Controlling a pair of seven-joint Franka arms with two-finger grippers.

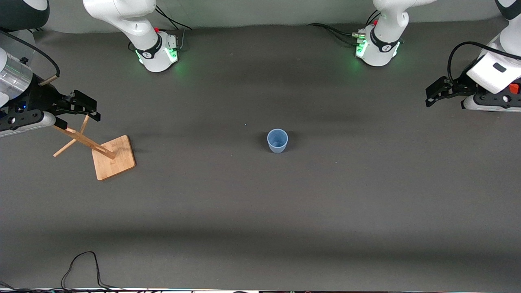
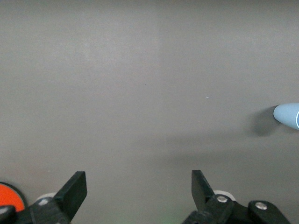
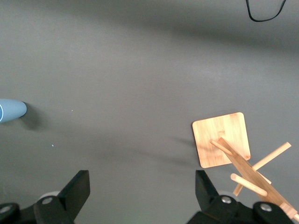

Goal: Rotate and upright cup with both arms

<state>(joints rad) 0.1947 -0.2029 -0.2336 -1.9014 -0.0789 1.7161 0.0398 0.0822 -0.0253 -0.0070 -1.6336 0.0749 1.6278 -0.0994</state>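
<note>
The pale-blue cup (image 1: 277,141) stands upright, mouth up, alone in the middle of the dark table. It shows at the edge of the left wrist view (image 2: 287,115) and of the right wrist view (image 3: 11,110). My left gripper (image 1: 432,94) hangs open and empty over the left arm's end of the table, well away from the cup; its jaws (image 2: 138,186) frame bare table. My right gripper (image 1: 91,110) is open and empty over the right arm's end of the table, above the wooden peg stand; its jaws (image 3: 142,186) also frame bare table.
A wooden peg stand with a square base (image 1: 113,157) stands at the right arm's end, under the right gripper; it also shows in the right wrist view (image 3: 220,138). A black cable (image 1: 81,266) lies at the table edge nearest the front camera.
</note>
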